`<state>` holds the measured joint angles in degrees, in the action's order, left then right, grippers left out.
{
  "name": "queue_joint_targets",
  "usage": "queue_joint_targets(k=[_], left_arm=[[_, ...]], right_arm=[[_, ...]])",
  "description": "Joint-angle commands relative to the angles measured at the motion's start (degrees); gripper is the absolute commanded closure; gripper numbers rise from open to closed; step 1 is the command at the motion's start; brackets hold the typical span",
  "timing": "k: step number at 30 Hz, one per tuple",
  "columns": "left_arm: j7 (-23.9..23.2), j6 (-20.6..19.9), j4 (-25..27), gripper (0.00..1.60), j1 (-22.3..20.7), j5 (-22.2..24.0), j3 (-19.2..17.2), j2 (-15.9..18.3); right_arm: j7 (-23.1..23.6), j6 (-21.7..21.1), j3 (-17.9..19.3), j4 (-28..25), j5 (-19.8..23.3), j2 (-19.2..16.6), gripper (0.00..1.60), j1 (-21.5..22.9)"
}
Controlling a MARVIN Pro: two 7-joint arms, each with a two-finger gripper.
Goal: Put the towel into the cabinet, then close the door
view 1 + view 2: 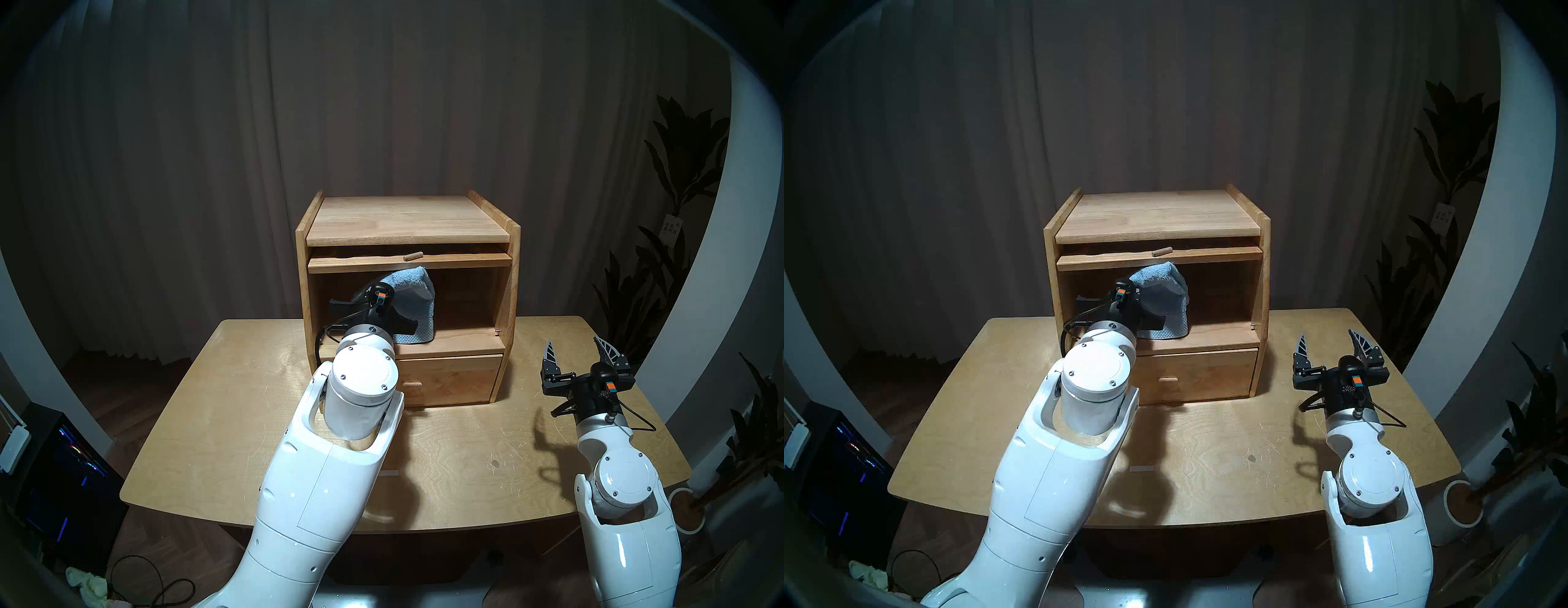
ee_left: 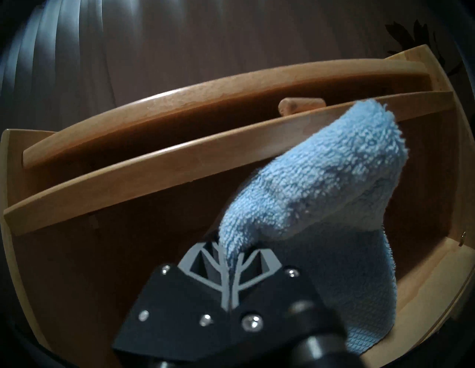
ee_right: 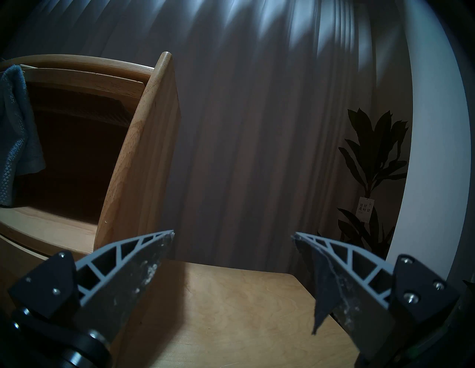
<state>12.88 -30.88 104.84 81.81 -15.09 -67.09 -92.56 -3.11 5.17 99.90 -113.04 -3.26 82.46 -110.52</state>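
On the plywood table [image 1: 445, 463], the light-wood boxy cabinet [image 1: 407, 220] stood with its flip door [image 1: 409, 262] raised; right gripper [image 1: 579, 356] spread empty; left gripper [image 2: 228, 259] pinched the fluffy light-blue towel [image 2: 321, 185] inside the compartment.

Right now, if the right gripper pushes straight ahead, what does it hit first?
Probably nothing close: the right gripper, open, points past the cabinet side toward the curtain. Depth is unclear.

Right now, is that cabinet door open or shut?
Open: the door lies flat under the cabinet top, compartment exposed.
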Motion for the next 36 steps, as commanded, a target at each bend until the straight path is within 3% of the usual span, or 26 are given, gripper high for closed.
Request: queue_joint_targets(k=[1, 10, 12, 14, 15, 16, 19, 25, 29, 36], left_arm=[[3.1, -4.6, -1.7, 1.60, -6.6, 2.3, -0.1, -2.5], [10.2, -10.5, -6.3, 1.60, -11.1, 7.3, -0.9, -4.7], [12.0, -10.7, -7.1, 1.60, -12.0, 9.0, -1.0, -5.3], [14.5, -8.9, -7.1, 1.60, -12.1, 13.6, -1.1, -5.5], [15.8, -8.0, -5.6, 1.60, -10.4, 15.6, -0.7, -4.7], [13.7, -4.3, -2.1, 1.60, -6.8, 17.6, 0.1, -2.7], [13.4, -3.6, -1.1, 1.60, -2.9, 18.3, 2.5, -0.3], [15.1, -2.8, 0.3, 1.60, -0.4, 19.3, 6.6, 1.1], [17.9, 1.0, 0.8, 1.60, 2.9, 17.7, 9.4, 4.2], [23.0, 7.6, 2.7, 1.60, 7.2, 16.2, 7.4, 6.3]], right_arm=[[0.0, 0.4, -0.1, -1.5, 0.0, 0.0, 0.00, 0.3], [0.0, 0.5, -0.1, -1.8, 0.0, 0.0, 0.00, 0.1], [0.0, 0.5, -0.1, -1.9, 0.0, 0.0, 0.00, 0.1], [0.0, 0.5, -0.1, -2.1, -0.1, 0.0, 0.00, -0.1], [0.0, 0.5, -0.1, -2.2, -0.1, 0.0, 0.00, -0.1], [0.0, 0.5, -0.1, -2.2, -0.1, 0.0, 0.00, -0.1], [0.0, 0.4, -0.1, -1.9, 0.0, 0.0, 0.00, 0.0], [0.0, 0.4, -0.1, -1.7, 0.0, 0.0, 0.00, 0.1], [0.0, 0.4, -0.1, -1.8, 0.0, 0.0, 0.00, 0.1], [0.0, 0.4, -0.1, -2.0, 0.0, 0.0, 0.00, 0.0]])
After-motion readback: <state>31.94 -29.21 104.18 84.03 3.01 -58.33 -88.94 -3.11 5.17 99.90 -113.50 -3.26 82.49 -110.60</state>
